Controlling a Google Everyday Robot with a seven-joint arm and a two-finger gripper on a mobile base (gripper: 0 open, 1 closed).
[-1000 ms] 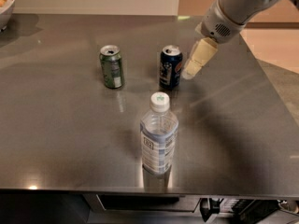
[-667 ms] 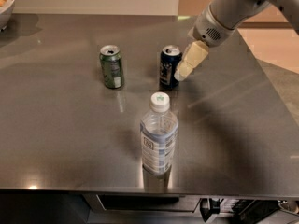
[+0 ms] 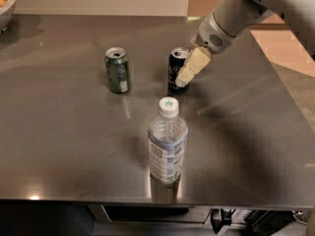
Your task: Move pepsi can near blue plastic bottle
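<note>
Nearest the front edge of the counter (image 3: 74,132) stands the blue plastic bottle (image 3: 168,144), upright, its white cap on. Farther back, the pepsi can (image 3: 175,73) stands upright, apart from the bottle. My pincer (image 3: 184,77) sits low at the can's right side and overlaps it; it is still spread wide, not closed on the can. Left of the pepsi can stands a green can (image 3: 117,70). At the far left corner a bowl (image 3: 6,6) shows partly.
</note>
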